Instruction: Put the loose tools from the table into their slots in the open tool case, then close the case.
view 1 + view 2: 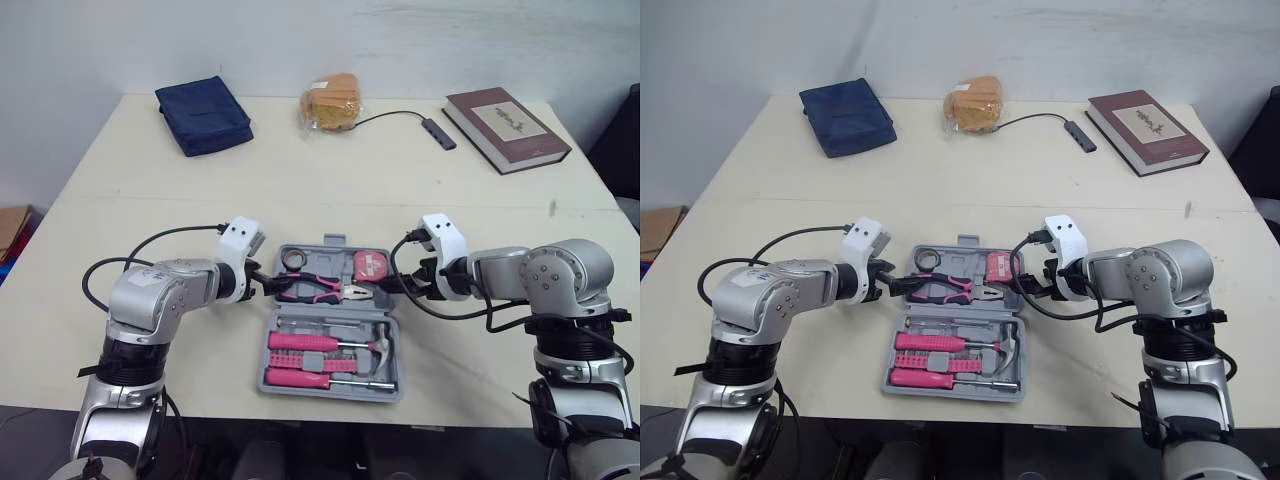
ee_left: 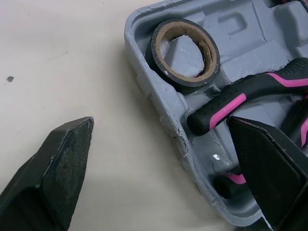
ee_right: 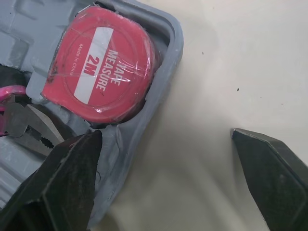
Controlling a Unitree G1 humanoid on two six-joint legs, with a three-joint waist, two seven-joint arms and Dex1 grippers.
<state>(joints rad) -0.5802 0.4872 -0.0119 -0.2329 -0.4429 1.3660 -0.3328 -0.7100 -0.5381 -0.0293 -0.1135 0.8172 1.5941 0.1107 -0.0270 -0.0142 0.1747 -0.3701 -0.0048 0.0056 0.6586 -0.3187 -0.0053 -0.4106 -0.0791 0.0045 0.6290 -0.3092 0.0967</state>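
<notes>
Straddling side rims of grey plastic tool case (image 2: 144,82) with left pincer (image 1: 270,285) and right pincer (image 1: 400,284) wide open, likely for closing.

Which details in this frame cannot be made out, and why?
Pliers: head cut off, one handle partly behind the left tool's finger, left wrist view.
Tool case: near part hidden under the right tool's finger, right wrist view.
Book: cover lettering too small, head views.
Orange packet: contents too small, head views.
</notes>
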